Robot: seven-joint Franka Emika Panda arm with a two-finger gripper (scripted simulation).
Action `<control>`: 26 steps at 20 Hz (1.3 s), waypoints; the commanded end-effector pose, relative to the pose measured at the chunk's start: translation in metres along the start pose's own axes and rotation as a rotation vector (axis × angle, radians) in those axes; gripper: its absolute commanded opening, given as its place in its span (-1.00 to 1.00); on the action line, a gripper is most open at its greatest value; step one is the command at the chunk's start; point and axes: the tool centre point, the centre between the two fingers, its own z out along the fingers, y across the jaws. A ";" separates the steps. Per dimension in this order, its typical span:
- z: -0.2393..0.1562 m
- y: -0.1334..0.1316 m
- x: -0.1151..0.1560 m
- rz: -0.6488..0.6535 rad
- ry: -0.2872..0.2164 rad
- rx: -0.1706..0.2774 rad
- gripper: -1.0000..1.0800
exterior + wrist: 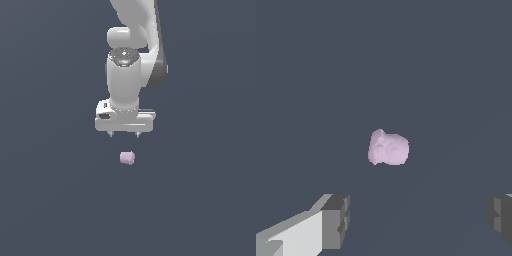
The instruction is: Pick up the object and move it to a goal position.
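Gripper above the block
The white gripper (124, 134) hangs fingers-down and parted — the pale pink block (127, 158) lies just beneath, apart.

The object (127, 158) lies alone on the flat ground (45, 200), near the middle of the exterior view. The gripper (124, 134) hangs above it, apart from it and not touching. Its 2 fingers (336, 220) point down and stand spread, 1 to each side, and the object sits between their lines.
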 end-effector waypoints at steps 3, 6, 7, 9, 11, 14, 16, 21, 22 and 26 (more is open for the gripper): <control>0.000 -0.001 0.000 -0.005 0.000 0.000 0.92; -0.001 -0.009 0.000 -0.030 -0.001 0.003 0.92; -0.001 -0.012 0.000 -0.043 -0.002 0.004 0.92; -0.002 -0.019 0.000 -0.064 -0.003 0.007 0.92; -0.002 -0.023 0.000 -0.076 -0.003 0.008 0.92; -0.003 -0.025 0.000 -0.077 -0.003 0.009 0.92; -0.002 -0.024 0.000 -0.078 -0.003 0.009 0.92; 0.000 -0.023 0.000 -0.108 -0.004 0.008 0.92; 0.001 -0.023 0.001 -0.119 -0.005 0.007 0.92; 0.006 -0.023 0.002 -0.173 -0.008 0.006 0.92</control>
